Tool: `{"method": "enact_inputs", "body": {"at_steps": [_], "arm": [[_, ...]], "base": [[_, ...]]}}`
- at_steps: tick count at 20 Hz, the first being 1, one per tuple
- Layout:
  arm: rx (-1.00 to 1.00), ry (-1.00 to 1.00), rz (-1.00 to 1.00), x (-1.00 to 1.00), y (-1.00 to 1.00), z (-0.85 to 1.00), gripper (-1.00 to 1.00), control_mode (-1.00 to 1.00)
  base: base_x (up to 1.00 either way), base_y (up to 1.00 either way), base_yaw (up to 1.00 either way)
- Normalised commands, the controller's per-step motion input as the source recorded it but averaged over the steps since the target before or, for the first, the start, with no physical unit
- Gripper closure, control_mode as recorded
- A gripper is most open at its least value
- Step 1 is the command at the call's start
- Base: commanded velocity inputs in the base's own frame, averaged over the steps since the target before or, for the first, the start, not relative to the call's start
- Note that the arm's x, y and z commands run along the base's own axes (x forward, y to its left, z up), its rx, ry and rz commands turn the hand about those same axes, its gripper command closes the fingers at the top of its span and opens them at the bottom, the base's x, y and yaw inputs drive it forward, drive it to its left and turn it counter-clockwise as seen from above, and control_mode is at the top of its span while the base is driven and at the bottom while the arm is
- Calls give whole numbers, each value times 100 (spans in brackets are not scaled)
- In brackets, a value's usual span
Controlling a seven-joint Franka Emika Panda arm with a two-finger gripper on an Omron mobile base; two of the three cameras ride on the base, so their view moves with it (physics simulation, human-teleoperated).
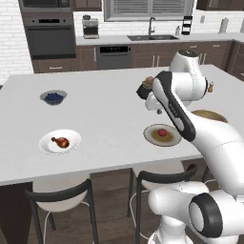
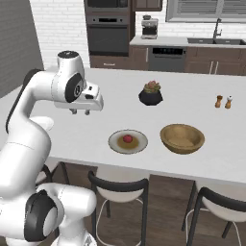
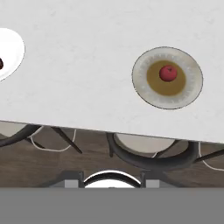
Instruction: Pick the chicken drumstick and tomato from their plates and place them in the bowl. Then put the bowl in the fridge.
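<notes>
The chicken drumstick (image 1: 60, 141) lies on the white plate (image 1: 47, 145) at the counter's front left. The tomato (image 2: 127, 139) sits in the middle of the grey-rimmed plate (image 2: 115, 143), also seen from above as tomato (image 3: 168, 73) on plate (image 3: 192, 78). The wooden bowl (image 2: 182, 138) stands empty just right of that plate. My gripper (image 2: 80, 112) hangs over the counter between the two plates, left of the tomato's plate, pointing down, open, with nothing between its fingers. A tall grey surface (image 2: 17, 43) rises at the far left; I cannot tell whether it is the fridge.
A grey bowl of blueberries (image 1: 53, 97) sits at the back left. A dark potted plant (image 2: 151, 94) stands behind the tomato's plate, and salt and pepper shakers (image 2: 223, 102) stand at the right. Stools (image 2: 117, 185) line the counter's near edge.
</notes>
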Motion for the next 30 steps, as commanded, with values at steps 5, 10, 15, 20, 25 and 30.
{"method": "enact_inputs", "body": {"at_steps": [5, 10, 15, 20, 25, 30], "arm": [[0, 8, 0, 25, -9, -4, -100, -100], [0, 16, 1, 52, -28, -31, -100, -100], [0, 24, -3, 89, -60, -46, -100, -100], [0, 21, -32, 93, -44, -58, -100, -100], [0, 6, -42, 77, -32, -70, -100, -100], [0, 0, -3, 49, -26, -57, -100, -100]], "base": [[0, 0, 0], [0, 0, 0], [0, 0, 0], [0, 0, 0], [0, 0, 0], [0, 0, 0]]}}
